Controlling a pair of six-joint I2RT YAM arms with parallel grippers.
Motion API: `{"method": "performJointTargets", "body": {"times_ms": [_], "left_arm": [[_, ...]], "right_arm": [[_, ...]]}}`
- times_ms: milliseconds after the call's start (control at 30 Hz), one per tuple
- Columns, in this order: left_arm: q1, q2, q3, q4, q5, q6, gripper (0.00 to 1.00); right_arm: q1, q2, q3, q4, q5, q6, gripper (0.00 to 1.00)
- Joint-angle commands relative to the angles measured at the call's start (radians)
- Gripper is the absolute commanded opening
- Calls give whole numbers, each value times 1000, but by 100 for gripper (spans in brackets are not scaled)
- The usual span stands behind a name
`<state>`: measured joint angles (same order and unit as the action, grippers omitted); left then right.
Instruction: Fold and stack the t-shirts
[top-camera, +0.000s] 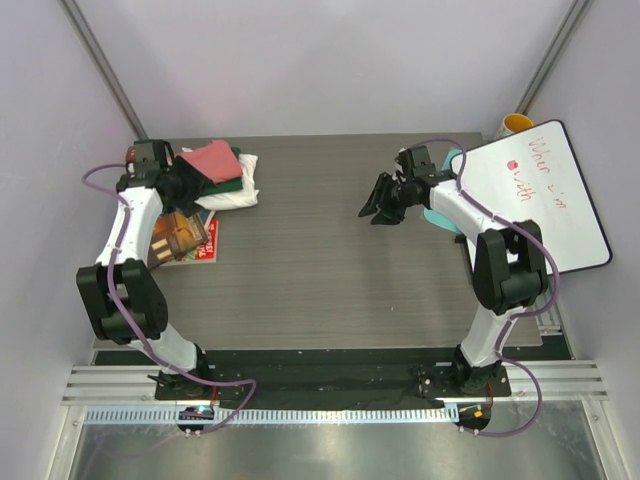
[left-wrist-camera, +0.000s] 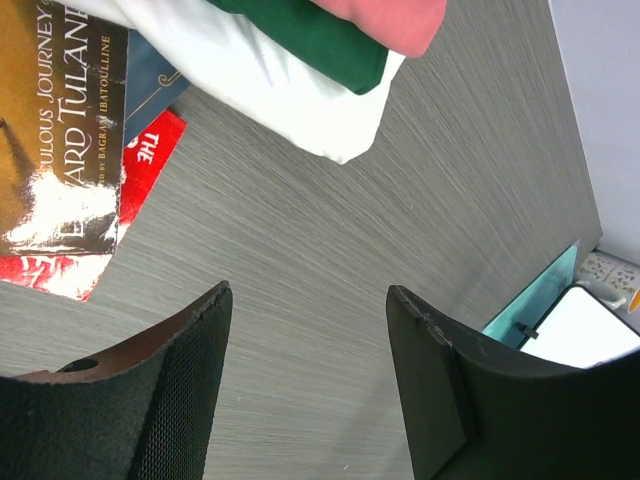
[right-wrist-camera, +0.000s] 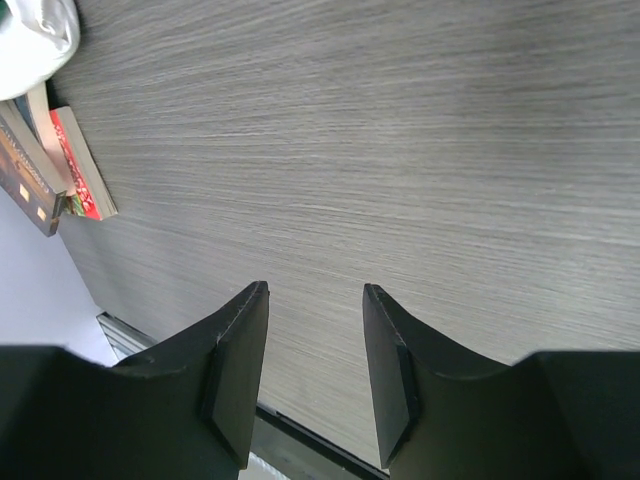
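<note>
You are holding the left gripper (left-wrist-camera: 305, 300) and right gripper (right-wrist-camera: 315, 290) apart, empty; lift clear without nudging the stacked t-shirts (top-camera: 215, 160).

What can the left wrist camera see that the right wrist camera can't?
Only the left wrist camera shows the salmon-pink shirt lying on the dark green shirt, and the lettering on the top cover of the books. Only the right wrist camera shows the books from the side. Both show the grey table, the books, some of the cream-white shirt, and their own gripper, the left gripper or the right gripper, open and empty.
</note>
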<state>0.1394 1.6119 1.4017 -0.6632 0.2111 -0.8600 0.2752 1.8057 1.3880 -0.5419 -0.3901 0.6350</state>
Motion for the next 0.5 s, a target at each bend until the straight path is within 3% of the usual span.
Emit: {"method": "performJointTargets", "body": {"times_ms": [0,133,467], "left_arm": [[-3,-73,13,8,16,-16,64],[-21,-125,20,0,-39,-27,64],[-34,-132,-35,20,-10,-23,64]], "right_arm": [[1,-75,-27,20,16,40,48],[9,-130,-17,-32,45,23,48],[19,-140,-87,-17,51,68,47]]}}
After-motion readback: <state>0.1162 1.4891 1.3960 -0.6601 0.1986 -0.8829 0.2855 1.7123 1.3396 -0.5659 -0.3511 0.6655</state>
